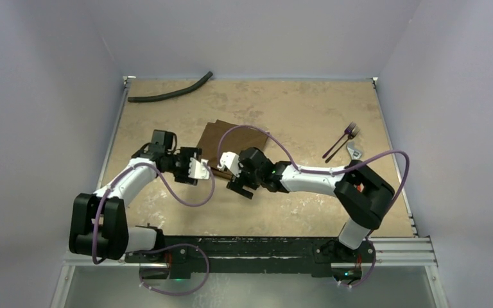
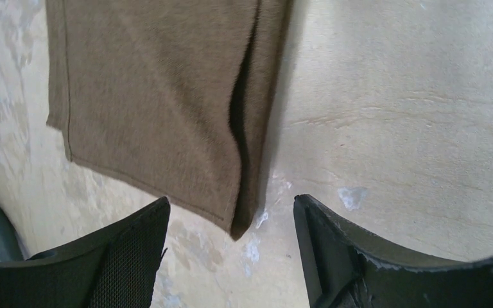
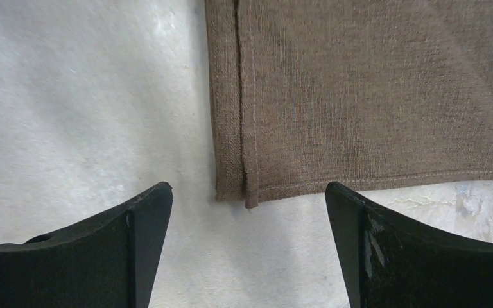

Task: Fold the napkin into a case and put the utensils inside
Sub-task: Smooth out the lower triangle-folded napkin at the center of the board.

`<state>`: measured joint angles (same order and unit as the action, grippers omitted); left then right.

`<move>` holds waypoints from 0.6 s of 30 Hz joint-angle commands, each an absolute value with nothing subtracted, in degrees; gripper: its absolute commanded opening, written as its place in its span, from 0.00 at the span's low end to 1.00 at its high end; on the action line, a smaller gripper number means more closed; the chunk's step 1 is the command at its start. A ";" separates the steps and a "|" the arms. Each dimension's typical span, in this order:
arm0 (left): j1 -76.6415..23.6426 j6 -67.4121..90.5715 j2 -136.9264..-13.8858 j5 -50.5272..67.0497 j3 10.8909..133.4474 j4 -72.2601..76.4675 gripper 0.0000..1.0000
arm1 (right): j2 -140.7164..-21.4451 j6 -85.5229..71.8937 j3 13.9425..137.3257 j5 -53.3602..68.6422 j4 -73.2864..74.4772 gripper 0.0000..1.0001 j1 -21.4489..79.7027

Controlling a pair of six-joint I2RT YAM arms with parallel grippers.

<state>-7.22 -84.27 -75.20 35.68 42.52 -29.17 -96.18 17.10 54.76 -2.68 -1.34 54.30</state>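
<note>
- Left hand (image 2: 231, 204): jaws stand well apart, nothing gripped.
- Just ahead of it, the napkin (image 2: 154, 96) lies folded on the table (image 2: 411, 115). One corner points into the gap between the fingers, and the layers gape slightly along the edge nearest that corner.
- Right hand (image 3: 249, 189): jaws wide, nothing held.
- Just ahead of it lies another hemmed napkin corner, in line with the gap. The hem runs off to this hand's right.
- Both hands sit near each other at the napkin's near side.
- Utensils (image 1: 341, 142): well apart from the napkin, to the right of the right hand and farther out.
- Black hose (image 1: 167, 95): well beyond the left hand, by the table's far edge.
</note>
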 commanded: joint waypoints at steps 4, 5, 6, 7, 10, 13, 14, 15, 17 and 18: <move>-10.35 -96.00 -75.73 32.43 36.14 -18.42 0.69 | -97.69 24.11 56.49 -4.45 1.28 0.89 54.11; -10.43 -96.61 -76.02 31.83 35.37 -17.22 0.68 | -97.98 24.69 56.31 -4.48 1.09 0.88 54.14; -10.46 -96.95 -76.41 31.37 34.90 -16.24 0.68 | -98.37 25.04 56.28 -4.55 0.92 0.88 54.12; -10.47 -97.28 -76.88 30.94 34.76 -15.95 0.67 | -98.76 25.27 56.25 -4.82 0.63 0.87 54.14; -10.48 -99.43 -78.72 29.31 34.78 -15.95 0.66 | -100.17 25.47 56.75 -4.81 0.25 0.84 54.09; -10.47 -100.85 -80.43 28.13 34.71 -15.17 0.65 | -101.07 25.69 56.62 -5.45 -1.09 0.82 54.03; -10.50 -101.30 -80.81 28.05 34.60 -14.80 0.65 | -101.34 25.72 56.60 -5.67 -1.48 0.81 53.99; -10.48 -101.16 -81.12 27.99 34.36 -13.89 0.65 | -101.48 25.68 56.68 -5.81 -1.67 0.79 54.05; -10.57 -100.58 -82.46 27.15 34.52 -12.65 0.64 | -101.79 25.31 56.78 -5.68 -1.97 0.73 53.77; -10.64 -100.11 -83.29 26.63 34.85 -12.59 0.63 | -101.97 24.94 56.87 -5.17 -1.89 0.69 53.41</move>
<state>-10.28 -98.65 -80.29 28.38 35.07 -14.41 -100.38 24.38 55.92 -4.01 -1.96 54.24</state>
